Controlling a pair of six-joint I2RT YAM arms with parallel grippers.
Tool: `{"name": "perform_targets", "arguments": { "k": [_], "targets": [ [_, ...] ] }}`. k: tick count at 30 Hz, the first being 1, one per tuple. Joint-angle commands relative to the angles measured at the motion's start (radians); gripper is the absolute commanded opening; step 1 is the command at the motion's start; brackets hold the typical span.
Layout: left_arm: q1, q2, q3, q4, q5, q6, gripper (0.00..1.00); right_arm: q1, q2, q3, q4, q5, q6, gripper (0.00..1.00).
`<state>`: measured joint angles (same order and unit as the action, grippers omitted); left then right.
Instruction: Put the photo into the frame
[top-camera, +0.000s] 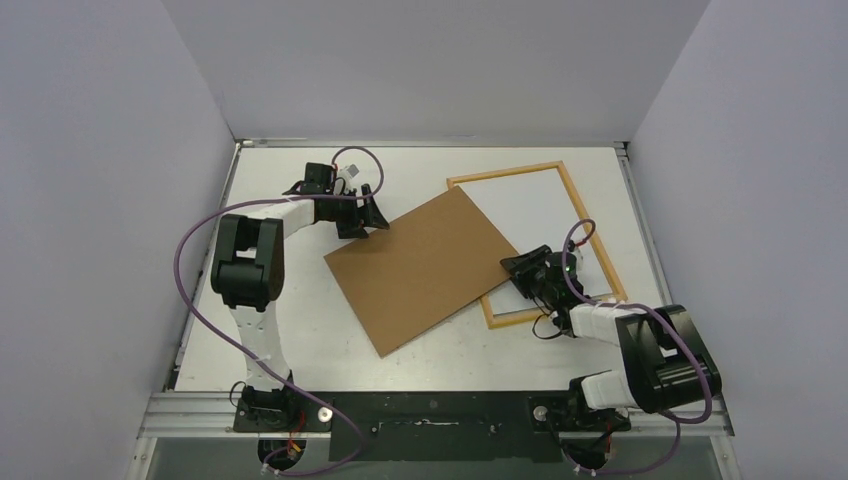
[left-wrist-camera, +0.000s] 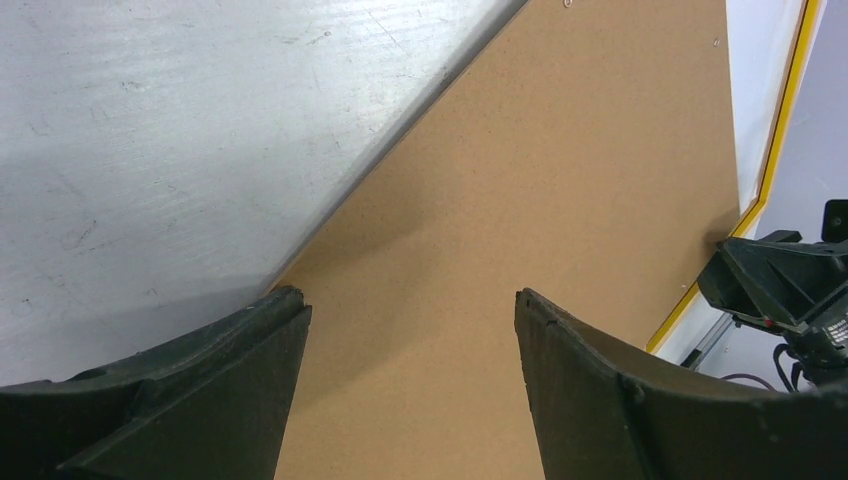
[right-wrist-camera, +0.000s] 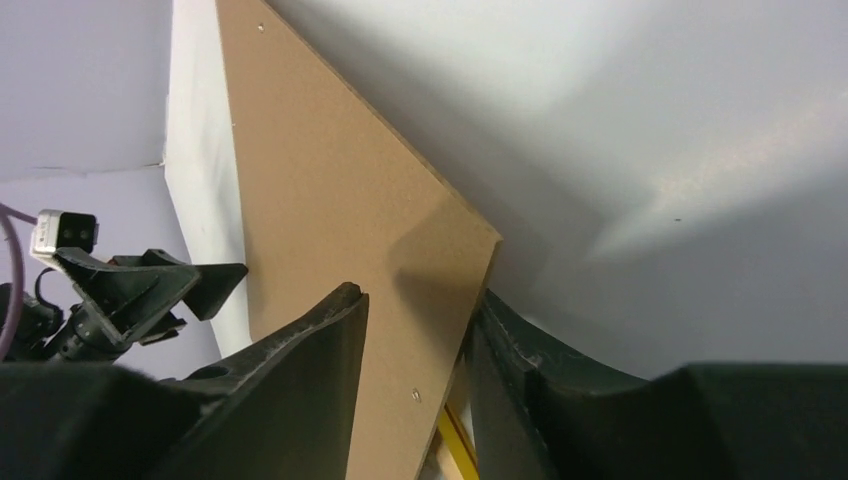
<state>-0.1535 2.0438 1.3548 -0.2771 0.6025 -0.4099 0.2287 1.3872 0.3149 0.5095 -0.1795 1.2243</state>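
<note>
At the far-left edge and right corner of the backing board, two robot arms set up a shared lift in the job of putting a photo into its frame. The plain brown board lies flat and askew on the table. Its right corner overlaps the left side of the frame, which lies wood-coloured side up just right of the board.

The left gripper hangs over the board's far-left edge with its jaws spread wide, the board's face bare between them and nothing held. The right gripper is at the board's right corner with its jaws drawn partway in, one finger over the face and the other at the edge. Whether they have bitten cannot be told from the wrist view.

No printed side of the photo shows in any view. A white sheet fills the frame's opening beyond the board's right edge, and it may be the print lying face down.

Judged from this layout, the step in hand is taking hold of the board rather than the photo itself. The next move calls for a firm pinch at both places. After that comes a level lift, so the thin board does not twist, and a turn to square it with the frame's opening.
</note>
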Motion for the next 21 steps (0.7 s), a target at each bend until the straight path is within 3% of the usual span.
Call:
{"name": "perform_targets", "arguments": {
  "k": [1,6,10,16,21],
  "targets": [
    [-0.01,0.043,0.015,-0.031,-0.015,0.024,0.74,0.02,-0.112,0.034,0.096,0.009,-0.043,0.37],
    [-0.011,0.04,0.029,-0.048,-0.011,0.035,0.74,0.026,-0.193,0.049,0.084,0.017,-0.071,0.2],
    [-0.013,0.033,0.05,-0.061,0.001,0.041,0.74,0.03,-0.212,0.096,0.026,0.011,-0.1,0.0],
    [-0.029,-0.017,0.119,-0.113,0.017,0.061,0.75,0.03,-0.205,0.159,-0.036,0.016,-0.099,0.0],
    [-0.102,-0.144,0.191,-0.199,-0.062,0.146,0.76,0.034,-0.242,0.233,-0.194,0.045,-0.108,0.0]
  ]
}}
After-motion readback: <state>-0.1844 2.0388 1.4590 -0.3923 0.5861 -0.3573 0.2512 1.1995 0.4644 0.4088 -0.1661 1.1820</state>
